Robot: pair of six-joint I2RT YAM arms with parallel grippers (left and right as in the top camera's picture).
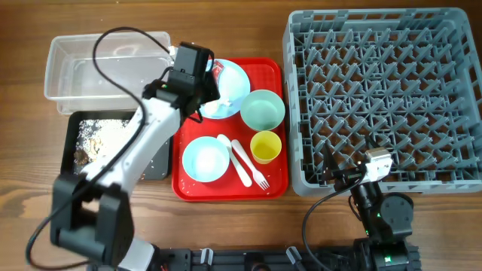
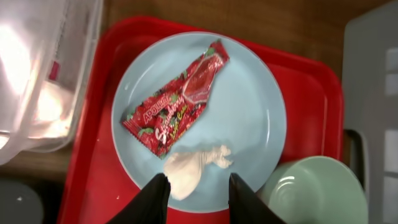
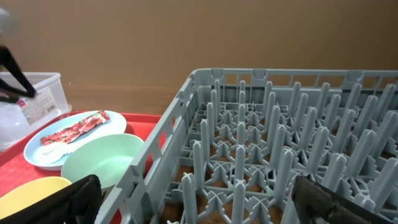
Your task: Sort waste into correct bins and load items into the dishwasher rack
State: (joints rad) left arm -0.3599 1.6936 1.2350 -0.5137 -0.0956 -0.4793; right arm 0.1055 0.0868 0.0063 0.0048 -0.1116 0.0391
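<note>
The crumpled red wrapper (image 2: 177, 106) and the small white scrap (image 2: 193, 165) lie on the pale blue plate (image 2: 261, 112) at the back of the red tray. My left gripper (image 2: 198, 196) is open and hovers above the plate, its fingers either side of the scrap's near end. In the overhead view it (image 1: 211, 102) is over the plate (image 1: 237, 79). Beige food leftovers (image 1: 102, 135) lie in the black tray (image 1: 154, 162). The clear tub (image 1: 75, 64) holds nothing I can make out. My right gripper (image 3: 196, 202) is open at the front left corner of the grey rack (image 1: 384, 98).
On the red serving tray (image 1: 230, 188) are the mint bowl (image 1: 262, 109), yellow cup (image 1: 265, 146), pale blue bowl (image 1: 205, 159), white spoon (image 1: 233, 159) and fork (image 1: 248, 162). The rack stands right of the tray, the tub and black tray left of it.
</note>
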